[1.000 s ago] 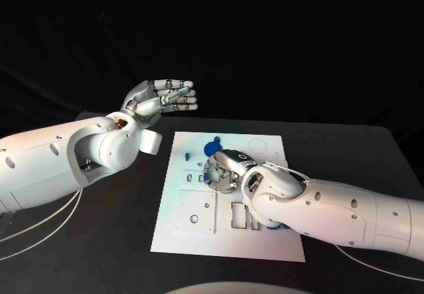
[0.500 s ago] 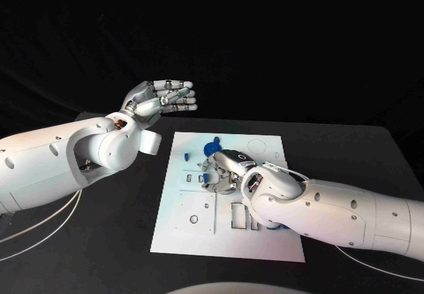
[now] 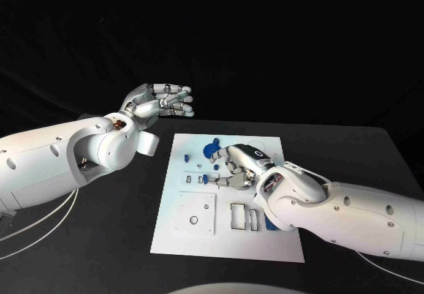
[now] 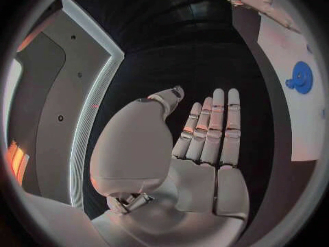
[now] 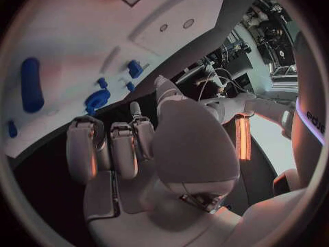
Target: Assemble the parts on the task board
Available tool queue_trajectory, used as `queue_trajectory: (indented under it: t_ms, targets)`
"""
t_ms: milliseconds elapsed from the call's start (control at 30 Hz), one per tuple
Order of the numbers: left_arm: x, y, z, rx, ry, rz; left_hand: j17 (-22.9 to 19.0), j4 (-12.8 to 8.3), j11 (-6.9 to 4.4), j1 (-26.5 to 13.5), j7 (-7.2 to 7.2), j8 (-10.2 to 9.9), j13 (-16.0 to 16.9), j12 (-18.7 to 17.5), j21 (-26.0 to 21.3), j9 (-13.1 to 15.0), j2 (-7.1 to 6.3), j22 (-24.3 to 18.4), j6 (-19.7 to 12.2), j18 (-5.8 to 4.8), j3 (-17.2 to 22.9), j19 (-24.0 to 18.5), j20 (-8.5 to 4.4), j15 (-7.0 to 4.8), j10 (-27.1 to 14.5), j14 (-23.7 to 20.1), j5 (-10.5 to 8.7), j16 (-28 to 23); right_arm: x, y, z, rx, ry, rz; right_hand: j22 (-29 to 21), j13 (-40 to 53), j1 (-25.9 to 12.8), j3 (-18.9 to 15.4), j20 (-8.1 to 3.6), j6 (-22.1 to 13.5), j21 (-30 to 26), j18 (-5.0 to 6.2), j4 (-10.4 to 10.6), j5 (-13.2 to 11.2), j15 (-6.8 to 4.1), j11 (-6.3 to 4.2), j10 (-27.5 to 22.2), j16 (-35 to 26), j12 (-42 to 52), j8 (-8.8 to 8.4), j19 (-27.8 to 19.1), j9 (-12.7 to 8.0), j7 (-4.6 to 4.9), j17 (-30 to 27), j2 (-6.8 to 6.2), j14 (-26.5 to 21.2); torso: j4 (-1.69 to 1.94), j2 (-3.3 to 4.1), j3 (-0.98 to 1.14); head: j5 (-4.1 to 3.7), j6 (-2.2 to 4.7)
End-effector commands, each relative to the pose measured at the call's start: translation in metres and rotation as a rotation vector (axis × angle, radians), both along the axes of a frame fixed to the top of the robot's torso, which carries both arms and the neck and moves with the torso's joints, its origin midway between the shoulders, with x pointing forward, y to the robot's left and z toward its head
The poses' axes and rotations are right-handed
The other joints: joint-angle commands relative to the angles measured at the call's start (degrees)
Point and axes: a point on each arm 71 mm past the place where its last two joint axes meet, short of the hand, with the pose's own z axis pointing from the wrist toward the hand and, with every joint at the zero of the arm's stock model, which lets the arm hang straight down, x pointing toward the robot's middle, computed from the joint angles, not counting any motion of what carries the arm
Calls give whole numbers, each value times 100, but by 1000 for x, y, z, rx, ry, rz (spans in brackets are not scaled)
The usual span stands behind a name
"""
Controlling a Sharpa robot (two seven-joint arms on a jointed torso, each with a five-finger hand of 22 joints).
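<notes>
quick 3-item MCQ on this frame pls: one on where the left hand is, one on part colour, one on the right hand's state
1. Where is the left hand?
A. Raised off the task board's far left corner, touching nothing
B. Flat on the task board
C. Under the right arm

2. What colour is the round part near the far edge of the task board?
A. Red
B. Blue
C. Yellow

3. What is the right hand doing?
A. Lying flat on the task board
B. Resting off the board on the black table
C. Well above the board's middle, fingers curled down by a small blue part

Answers:
1. A: the head view shows it up against the dark background, and the left wrist view shows its palm bare.
2. B: it reads blue in the head view and the left wrist view.
3. C: the head view shows it bent over the board; whether it grips the part cannot be told.
</notes>
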Motion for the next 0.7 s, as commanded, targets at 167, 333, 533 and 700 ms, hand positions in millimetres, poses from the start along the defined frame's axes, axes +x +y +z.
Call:
queue_trajectory:
  t_ms: [167, 333, 533, 700]
  targets:
    - [2, -4, -18, 335, 98, -108, 3154, 365, -511, -345, -249, 1222, 1118, 1843, 1848, 637, 138, 998, 145, 62, -472, 1194, -633, -563, 566, 1426, -18, 4066, 11, -48, 31, 286, 144, -51, 509, 263, 231, 189, -33, 248, -294, 42, -41, 10, -34, -49, -55, -80, -64, 198, -205, 30, -61, 850, 126, 443, -50, -136, 25, 54, -21]
    - [0, -11, -32, 596, 180, -194, 5223, 827, -718, -589, -458, 2648, 2934, 4507, 3171, 1489, 245, 1847, -365, 79, -640, 956, -773, -728, -97, 2085, 9, 5624, 21, -82, 42, 360, 213, -120, 492, 240, 218, 211, -41, 275, -321, 47, -30, 5, -42, -57, -77, -89, -87, 239, -220, 39, -69, 830, 137, 437, -65, -209, 46, 93, -53]
    - [-1, -20, -46, 873, 262, -254, 6016, 846, -899, -1161, -673, 3241, 4862, 6241, 4187, 1811, 335, 3078, -232, -64, -808, 1303, -924, -900, 851, 2480, -3, 6016, 31, -109, 46, 379, 237, -187, 496, 240, 211, 212, -42, 277, -317, 45, -27, 4, -43, -58, -77, -89, -87, 244, -217, 40, -70, 834, 138, 438, -60, -273, 83, 129, -102]
    - [1, -32, -55, 1066, 300, -302, 6128, 852, -988, -1462, -771, 3508, 5244, 6537, 4500, 2018, 362, 3495, -164, -121, -977, 1422, -997, -980, 1062, 2548, -14, 6059, 38, -122, 45, 376, 244, -226, 497, 232, 201, 211, -44, 277, -317, 45, -24, 2, -45, -58, -84, -90, -95, 249, -216, 41, -71, 831, 135, 437, -49, -294, 97, 130, -135]
